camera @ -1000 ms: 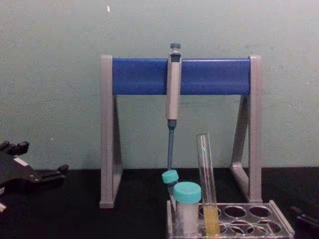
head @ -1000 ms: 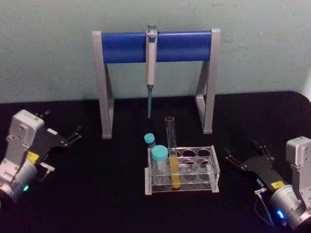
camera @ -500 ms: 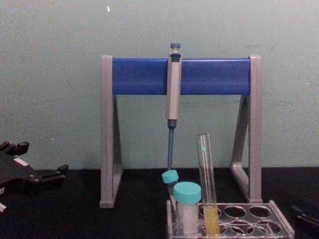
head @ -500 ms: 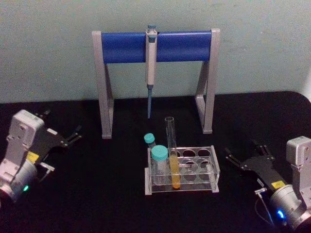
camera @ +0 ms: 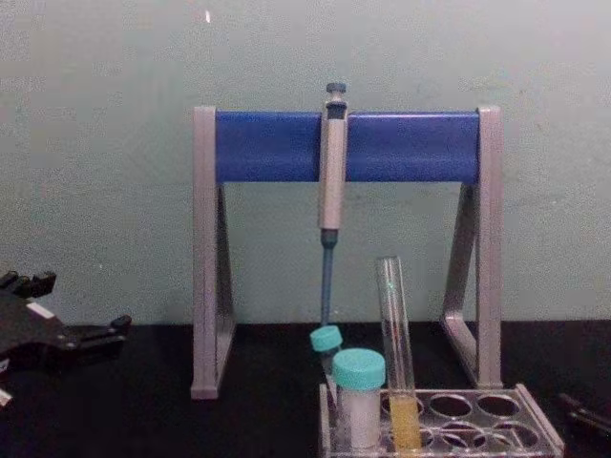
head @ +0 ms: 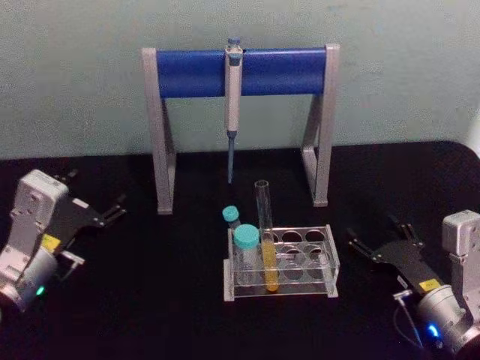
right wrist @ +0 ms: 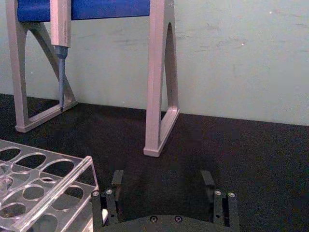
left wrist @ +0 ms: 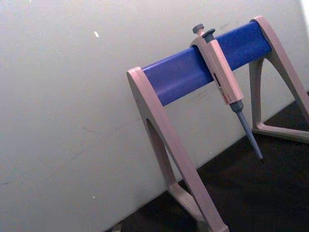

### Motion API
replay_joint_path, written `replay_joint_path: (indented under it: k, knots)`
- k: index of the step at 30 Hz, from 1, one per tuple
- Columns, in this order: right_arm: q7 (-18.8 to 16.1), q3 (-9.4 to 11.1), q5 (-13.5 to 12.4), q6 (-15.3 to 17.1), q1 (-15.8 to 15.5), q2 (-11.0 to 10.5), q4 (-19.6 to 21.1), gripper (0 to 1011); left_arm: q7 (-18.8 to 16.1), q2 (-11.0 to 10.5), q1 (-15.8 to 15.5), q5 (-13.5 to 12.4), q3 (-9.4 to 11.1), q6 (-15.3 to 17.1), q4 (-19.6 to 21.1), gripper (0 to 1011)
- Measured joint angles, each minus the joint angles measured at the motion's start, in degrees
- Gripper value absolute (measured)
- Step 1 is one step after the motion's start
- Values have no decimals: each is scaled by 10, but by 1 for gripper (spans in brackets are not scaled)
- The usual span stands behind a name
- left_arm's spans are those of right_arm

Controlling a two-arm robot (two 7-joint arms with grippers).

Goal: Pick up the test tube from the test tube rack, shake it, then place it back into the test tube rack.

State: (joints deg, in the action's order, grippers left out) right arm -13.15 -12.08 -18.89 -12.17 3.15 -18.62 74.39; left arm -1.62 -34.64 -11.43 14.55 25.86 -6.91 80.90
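The test tube (head: 265, 236) stands upright in the front row of the clear test tube rack (head: 331, 260), with yellow-orange liquid in its lower part. From the side, the test tube (camera: 393, 343) rises well above the rack (camera: 535, 431). My left gripper (head: 96, 191) is held open above the black table far to the left, and its dark fingers (camera: 91, 334) reach into the chest view. My right gripper (head: 375, 234) is open just right of the rack, holding nothing. In the right wrist view, the right gripper (right wrist: 162, 181) sits beside a corner of the rack (right wrist: 72, 181).
Two teal-capped vials (head: 245, 241) stand in the rack's left holes, right next to the tube. Behind the rack, a grey-and-blue pipette stand (head: 247, 71) holds a hanging pipette (head: 232, 105). A pale wall closes off the back. Bare black tabletop (head: 165, 285) lies on both sides of the rack.
The right gripper has not moved. The tube, the rack and the left gripper stand as before.
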Motion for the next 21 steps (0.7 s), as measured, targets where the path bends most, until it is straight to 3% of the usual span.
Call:
replay_joint_path:
  k: [21]
  knots:
    - [0,0,0,0,0,0,0,1000,0,0,0,0,0,0,0,1001]
